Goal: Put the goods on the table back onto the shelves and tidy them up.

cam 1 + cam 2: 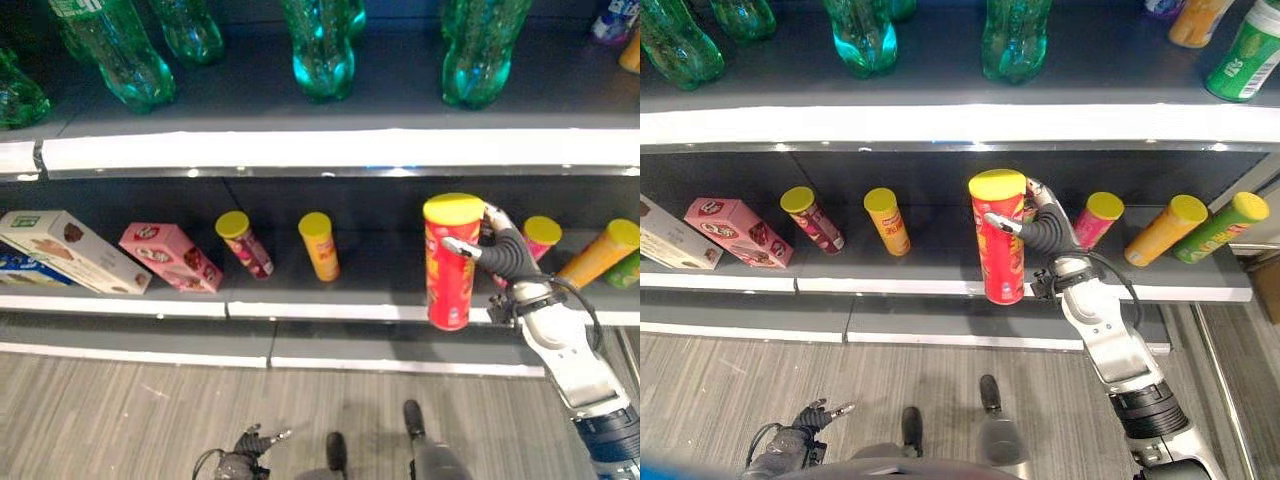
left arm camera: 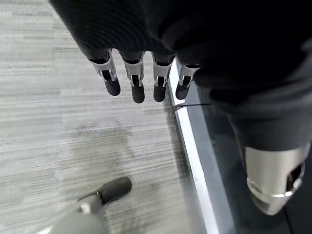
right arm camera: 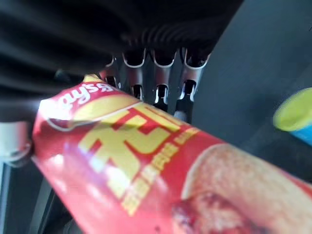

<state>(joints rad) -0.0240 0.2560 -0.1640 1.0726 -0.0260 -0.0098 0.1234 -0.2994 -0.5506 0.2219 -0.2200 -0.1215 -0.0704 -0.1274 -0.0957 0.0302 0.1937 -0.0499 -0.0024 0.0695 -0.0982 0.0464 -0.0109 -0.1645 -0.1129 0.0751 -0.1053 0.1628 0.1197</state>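
So the right hand [image 1: 505,252] has its fingers wrapped around a red chip can [image 1: 449,262] with a yellow lid, held upright at the front edge of the lower shelf [image 1: 380,312]. Left hand [image 1: 805,428] hangs low over the floor [image 1: 120,410], fingers relaxed, holding nothing.

The right hand [image 1: 1045,232] has silver, dark-tipped fingers and a dark ribbed cover over its back and wrist, joined to a silver-grey forearm. The left hand [image 2: 146,73] looks alike.
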